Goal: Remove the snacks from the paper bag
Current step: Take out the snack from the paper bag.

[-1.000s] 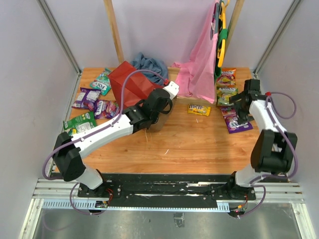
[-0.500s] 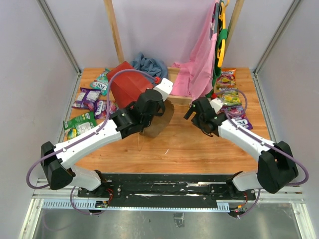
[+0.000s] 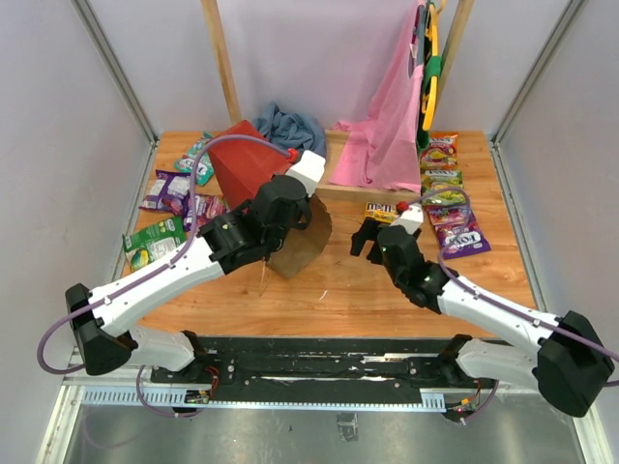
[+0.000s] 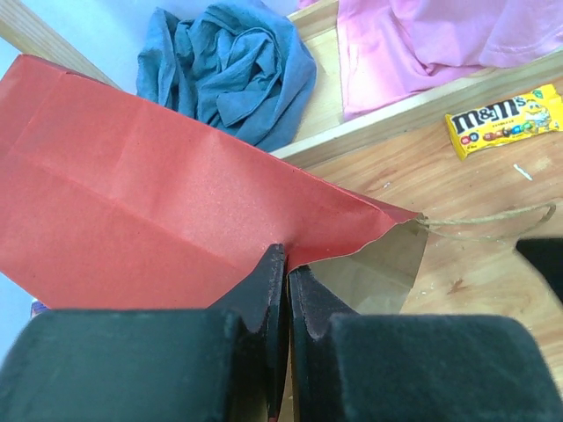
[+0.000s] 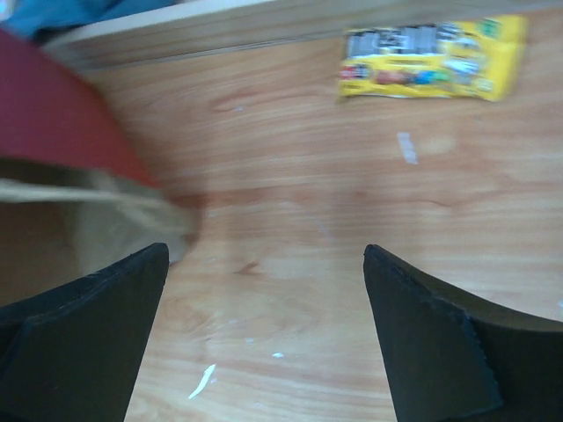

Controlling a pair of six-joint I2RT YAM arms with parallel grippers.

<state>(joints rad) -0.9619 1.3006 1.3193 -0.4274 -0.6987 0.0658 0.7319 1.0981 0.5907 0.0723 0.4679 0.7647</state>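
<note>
Left gripper (image 4: pixel 284 268): you have it pinched narrow on the paper bag (image 3: pixel 250 164), fingers shut on the rim of the mouth with red paper between them. The bag lies tilted on the table (image 3: pixel 338 290), red outside up, with brown kraft lining showing at the mouth. A twine handle (image 4: pixel 493 215) trails from the mouth across the wood.

Right gripper (image 5: pixel 266 255): spread wide and holding nothing, over bare wood just right of the bag's mouth. The mouth opens toward it.

Snacks, placed from the bag:
- The M&M's packet (image 3: pixel 382 211) lies flat on the table, right of the mouth and beyond your right gripper.
- The purple packets (image 3: pixel 169 189), a teal packet (image 3: pixel 198 157) and a green packet (image 3: pixel 153 240) lie left of the bag, the closest ones partly hidden by your left arm.
- A row of packets (image 3: pixel 445 179) lies well to the right of the bag.
- Inside the bag — cannot tell; the wrist views show only kraft paper at the mouth.

A blue-grey cloth (image 3: pixel 290 126) is bunched just behind the bag. A pink garment (image 3: pixel 387 135) hangs behind and to the right of the bag, its hem on a wooden ledge (image 4: pixel 413 110).
</note>
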